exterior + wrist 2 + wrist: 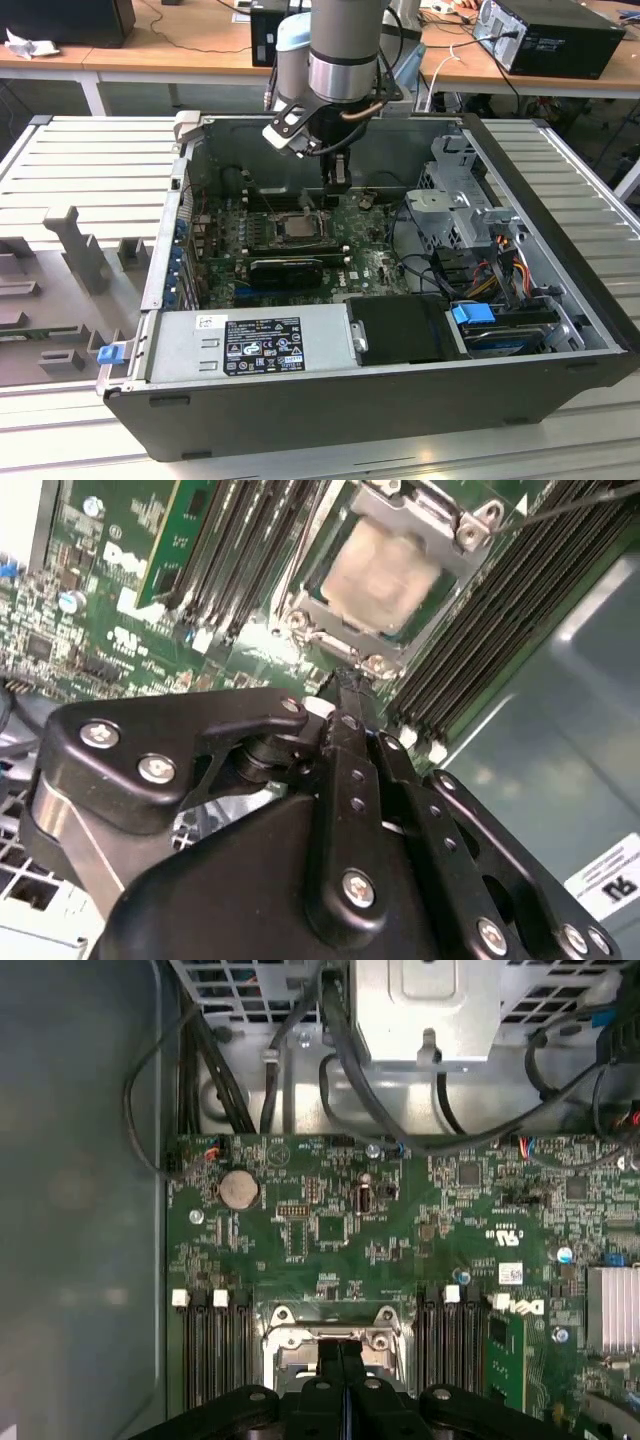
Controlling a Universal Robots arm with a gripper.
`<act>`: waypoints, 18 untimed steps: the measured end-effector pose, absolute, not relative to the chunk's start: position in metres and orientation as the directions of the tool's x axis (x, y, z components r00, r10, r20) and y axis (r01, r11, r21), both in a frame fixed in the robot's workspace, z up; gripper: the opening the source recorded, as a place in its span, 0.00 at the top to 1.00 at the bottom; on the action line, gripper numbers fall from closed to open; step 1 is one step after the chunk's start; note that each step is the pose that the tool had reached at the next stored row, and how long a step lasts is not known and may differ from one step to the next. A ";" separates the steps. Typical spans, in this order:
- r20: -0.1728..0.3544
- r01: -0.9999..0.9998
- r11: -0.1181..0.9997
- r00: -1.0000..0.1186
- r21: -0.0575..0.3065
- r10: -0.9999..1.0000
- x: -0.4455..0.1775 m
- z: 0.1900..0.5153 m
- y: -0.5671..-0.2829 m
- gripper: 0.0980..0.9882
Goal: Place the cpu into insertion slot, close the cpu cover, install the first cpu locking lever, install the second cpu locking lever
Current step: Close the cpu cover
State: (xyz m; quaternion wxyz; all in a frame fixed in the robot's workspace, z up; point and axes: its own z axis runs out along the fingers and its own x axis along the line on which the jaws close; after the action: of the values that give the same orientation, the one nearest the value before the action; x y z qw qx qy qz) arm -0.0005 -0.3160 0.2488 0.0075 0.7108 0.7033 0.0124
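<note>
The cpu (385, 565) lies pale and silver in the insertion slot (300, 228) on the green board. The grey metal cpu cover (428, 502) lies flat around the chip as a frame. A thin wire-like rod (570, 502) runs off from one corner of the socket. My gripper (338, 188) hangs over the board, just beyond the socket toward the exterior view's right. Its black fingers (345, 715) are pressed together with nothing between them. In the first wrist view the gripper (345, 1385) covers part of the socket's metal surround (290, 1332).
Long black memory slots (250, 540) flank the socket on both sides. A black expansion card (285, 268) lies in front of it, then the power supply (250, 340). The drive cage (460, 200), cable bundles (340, 1050) and the case wall (560, 210) close in the exterior view's right.
</note>
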 end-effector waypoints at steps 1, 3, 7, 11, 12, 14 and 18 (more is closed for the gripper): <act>0.007 1.000 -0.010 0.010 0.028 1.000 -0.001 0.245 -0.316 0.99; 0.007 1.000 -0.010 0.010 0.028 1.000 -0.003 0.239 -0.316 0.99; 0.007 1.000 -0.008 0.008 0.028 1.000 -0.012 0.232 -0.316 0.99; 0.007 1.000 0.008 -0.008 0.027 1.000 -0.023 0.230 -0.316 0.99; 0.007 1.000 0.017 -0.017 0.027 1.000 -0.023 0.230 -0.316 0.99; 0.007 0.999 0.024 -0.024 0.027 1.000 -0.032 0.229 -0.316 0.99; 0.007 0.999 0.024 -0.024 0.027 1.000 -0.038 0.229 -0.316 0.99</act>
State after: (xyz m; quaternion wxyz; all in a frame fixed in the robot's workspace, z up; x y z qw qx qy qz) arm -0.0380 -0.3158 0.2294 0.0068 0.6984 0.7156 0.0121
